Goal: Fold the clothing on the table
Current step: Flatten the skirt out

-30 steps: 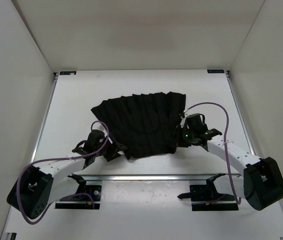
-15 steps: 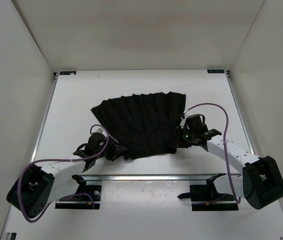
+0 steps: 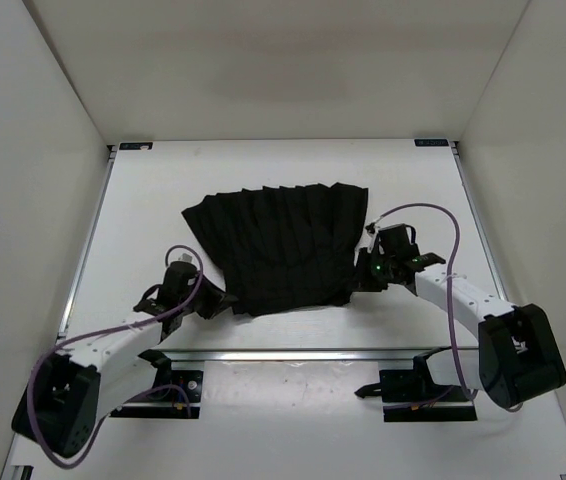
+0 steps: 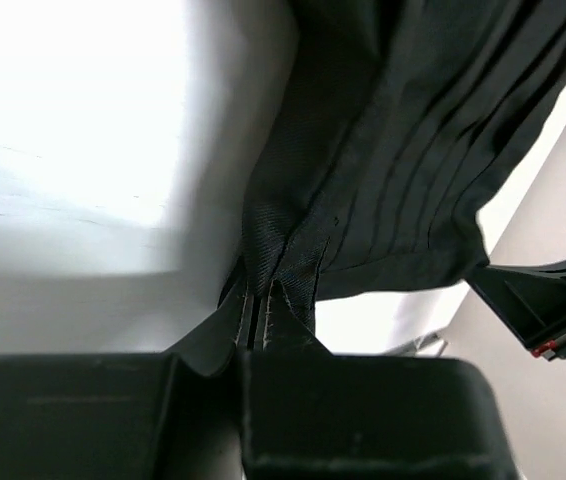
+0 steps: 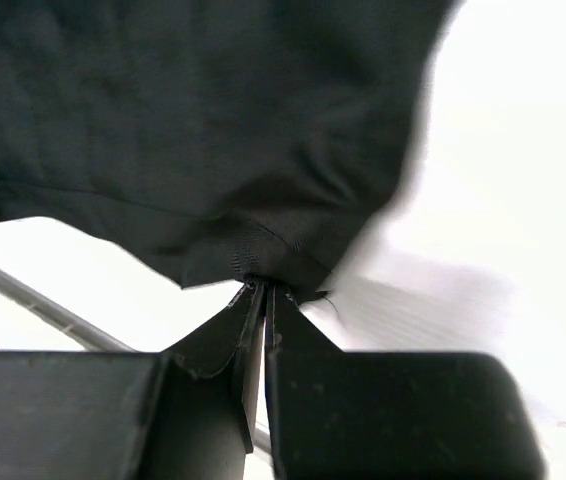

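You're working in a robotics lab test cell. Your white surface (image 3: 263, 165) is boxed in by plain white walls (image 3: 263, 70) at the back and both sides, and metal rails (image 3: 88, 240) run along its edges. The left arm (image 3: 113, 345) and right arm (image 3: 458, 297), white with black joints, are bolted side by side at the near rail (image 3: 293, 353). Purple cables (image 3: 423, 208) loop along them, and lighting is even.

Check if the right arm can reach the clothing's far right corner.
Probably not yet: the right gripper is shut on the near right corner of the clothing, though nothing blocks the way.
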Available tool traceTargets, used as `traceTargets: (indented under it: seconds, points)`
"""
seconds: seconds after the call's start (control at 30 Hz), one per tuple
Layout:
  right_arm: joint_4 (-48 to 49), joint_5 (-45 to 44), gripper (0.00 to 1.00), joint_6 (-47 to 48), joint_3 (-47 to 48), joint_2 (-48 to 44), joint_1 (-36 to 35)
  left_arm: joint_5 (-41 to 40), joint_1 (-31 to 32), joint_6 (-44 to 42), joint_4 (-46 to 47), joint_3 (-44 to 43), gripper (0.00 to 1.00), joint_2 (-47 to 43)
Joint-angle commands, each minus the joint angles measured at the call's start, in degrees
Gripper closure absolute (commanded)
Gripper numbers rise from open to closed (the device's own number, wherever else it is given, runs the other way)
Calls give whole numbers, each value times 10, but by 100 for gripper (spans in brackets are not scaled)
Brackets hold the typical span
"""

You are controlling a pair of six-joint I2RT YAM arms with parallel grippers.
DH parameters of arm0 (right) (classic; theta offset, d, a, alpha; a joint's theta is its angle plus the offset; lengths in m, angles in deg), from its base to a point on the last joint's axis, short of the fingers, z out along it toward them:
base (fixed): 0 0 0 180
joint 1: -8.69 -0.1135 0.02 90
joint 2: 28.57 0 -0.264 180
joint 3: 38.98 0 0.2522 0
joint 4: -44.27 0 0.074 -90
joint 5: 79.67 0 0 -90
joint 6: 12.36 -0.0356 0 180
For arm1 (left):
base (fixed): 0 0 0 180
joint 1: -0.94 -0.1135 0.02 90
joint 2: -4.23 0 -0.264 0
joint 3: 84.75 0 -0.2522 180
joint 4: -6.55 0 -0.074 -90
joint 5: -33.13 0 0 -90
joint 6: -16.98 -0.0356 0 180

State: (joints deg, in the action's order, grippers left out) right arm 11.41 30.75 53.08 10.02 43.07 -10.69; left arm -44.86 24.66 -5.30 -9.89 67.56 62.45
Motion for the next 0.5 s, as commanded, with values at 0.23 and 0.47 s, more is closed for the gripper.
traceTargets:
  seconds: [0.23, 0.47]
  points:
    - [-14, -14, 99, 54, 33, -33, 83, 0, -95, -150, -210, -65, 99, -67]
    - [-7, -21, 100, 40, 13, -53, 76, -14, -96, -169, -246, -82, 100, -50]
